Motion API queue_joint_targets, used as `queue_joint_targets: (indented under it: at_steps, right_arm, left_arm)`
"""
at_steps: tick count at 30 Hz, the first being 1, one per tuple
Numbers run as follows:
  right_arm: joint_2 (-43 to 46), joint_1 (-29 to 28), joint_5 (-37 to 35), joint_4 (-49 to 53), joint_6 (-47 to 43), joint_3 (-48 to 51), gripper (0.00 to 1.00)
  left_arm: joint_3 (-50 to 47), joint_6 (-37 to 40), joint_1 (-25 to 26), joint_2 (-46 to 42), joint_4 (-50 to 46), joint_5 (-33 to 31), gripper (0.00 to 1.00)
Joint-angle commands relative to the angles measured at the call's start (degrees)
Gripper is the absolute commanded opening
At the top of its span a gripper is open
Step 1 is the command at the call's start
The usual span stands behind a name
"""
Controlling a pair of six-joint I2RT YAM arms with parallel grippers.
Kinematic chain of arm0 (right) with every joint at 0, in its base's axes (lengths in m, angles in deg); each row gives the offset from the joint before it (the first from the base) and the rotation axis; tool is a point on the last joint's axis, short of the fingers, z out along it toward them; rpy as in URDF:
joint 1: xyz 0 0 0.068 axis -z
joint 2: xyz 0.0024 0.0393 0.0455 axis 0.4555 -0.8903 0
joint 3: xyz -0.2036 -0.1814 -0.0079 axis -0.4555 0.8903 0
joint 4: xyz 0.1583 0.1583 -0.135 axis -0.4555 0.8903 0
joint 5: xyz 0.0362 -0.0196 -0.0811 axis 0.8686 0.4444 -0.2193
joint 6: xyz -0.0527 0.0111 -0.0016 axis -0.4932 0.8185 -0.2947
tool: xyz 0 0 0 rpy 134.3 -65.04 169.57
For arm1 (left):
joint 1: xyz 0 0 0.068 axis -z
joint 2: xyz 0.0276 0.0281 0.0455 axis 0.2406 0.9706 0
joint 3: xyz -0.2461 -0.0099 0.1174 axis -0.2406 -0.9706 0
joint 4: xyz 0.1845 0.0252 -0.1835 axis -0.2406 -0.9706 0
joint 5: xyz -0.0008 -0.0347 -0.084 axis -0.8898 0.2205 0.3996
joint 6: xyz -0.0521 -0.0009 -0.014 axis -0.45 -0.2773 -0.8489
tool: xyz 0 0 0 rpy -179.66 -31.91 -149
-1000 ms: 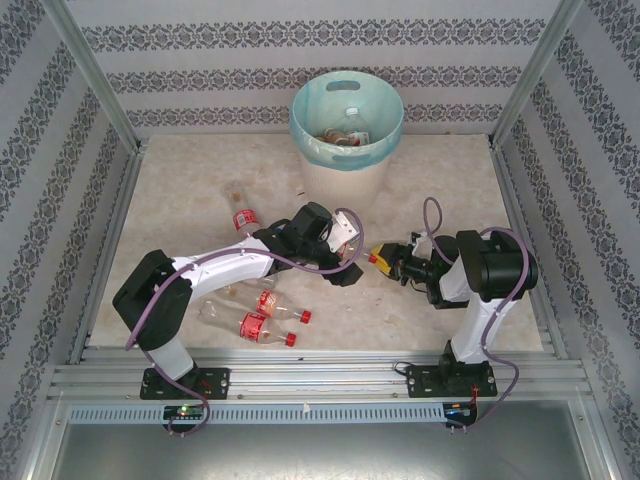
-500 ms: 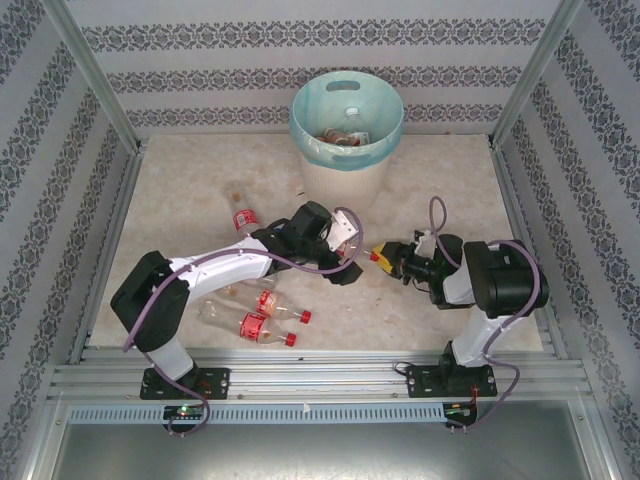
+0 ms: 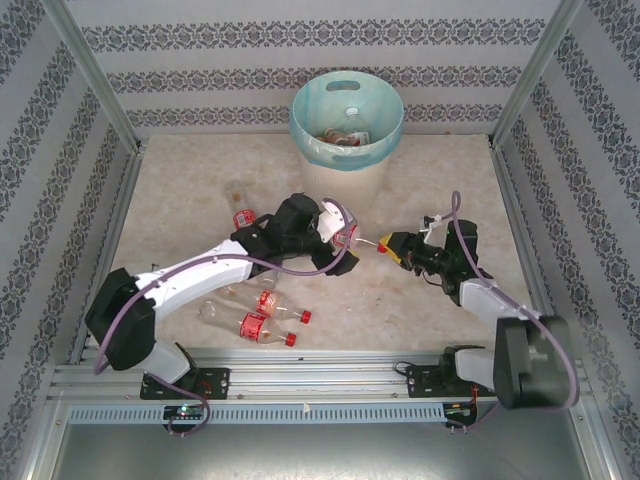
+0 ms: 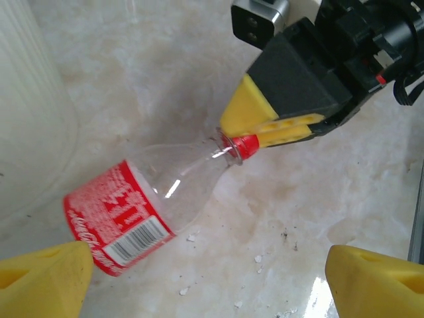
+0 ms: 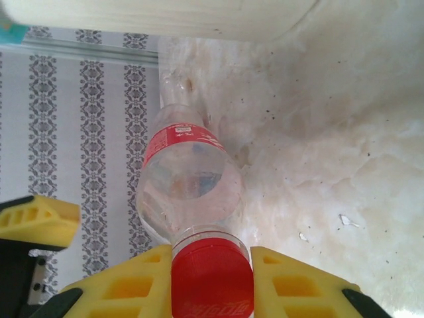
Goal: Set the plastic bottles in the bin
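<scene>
Right wrist view, closest to the lens: the right gripper [image 5: 212, 281] is pinching the red cap [image 5: 211, 262] of one plastic bottle [image 5: 189, 179]. Its yellow fingers [image 5: 132, 285] are pressing tight on either side, and the clear body and red label are running up toward the bin [image 5: 165, 16] wall along the frame's top. In the left wrist view the left gripper [image 4: 209, 278] is standing wide and holding nothing — its fingertips [image 4: 43, 278] are sitting in the lower corners, the label end just beside the lower-left one. Whether the bottle's base is resting on the table [image 4: 311, 218] I cannot tell.

The likely trouble is that a cap-only pinch is leaving the body free to swing. It could twist loose, or drop if the right releases before the left closes.

Counting in the top external view, bottom upward:
- two loose bottles [image 3: 252, 326] are lying at lower left, with a third left of centre and possibly another under the left arm [image 3: 210, 268]
- one is being held mid-frame
- one bin is standing at top centre, holding at least two more
</scene>
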State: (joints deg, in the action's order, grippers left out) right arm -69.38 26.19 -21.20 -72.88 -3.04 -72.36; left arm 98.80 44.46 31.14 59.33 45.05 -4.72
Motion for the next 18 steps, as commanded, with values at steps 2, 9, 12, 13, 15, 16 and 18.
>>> queue_joint_targets:
  at_steps: [2, 9, 12, 13, 15, 16, 18]
  right_arm:
    - [5.86, -1.16, -1.35, 17.20, -6.21, -3.67, 0.14]
    - [13.58, -6.71, -4.79, 33.26, -9.56, -12.89, 0.12]
    - [15.00, -9.50, -7.12, 37.86, -10.32, -18.84, 0.11]
    - [15.01, -10.31, -7.80, 39.29, -10.65, -20.85, 0.11]
    - [14.43, -12.45, -9.49, 42.29, -11.67, -26.01, 0.11]
    - [14.06, -13.36, -10.26, 43.48, -12.16, -28.43, 0.10]
    - [12.70, -15.69, -11.97, 46.14, -13.17, -34.38, 0.10]
  left_arm:
    - [3.52, 2.92, 0.47, -5.81, -4.33, -3.54, 0.92]
    - [7.01, 7.57, 0.10, -12.20, -9.11, -10.80, 0.93]
    - [8.73, 8.90, -0.54, -13.47, -11.10, -13.22, 0.93]
    - [9.34, 9.27, -0.82, -13.75, -11.68, -13.97, 0.93]
    - [10.34, 9.72, -1.48, -14.28, -12.33, -15.17, 0.93]
    - [10.84, 9.93, -1.78, -14.57, -12.66, -15.71, 0.93]
    - [12.31, 10.30, -2.62, -15.21, -13.49, -16.53, 0.93]
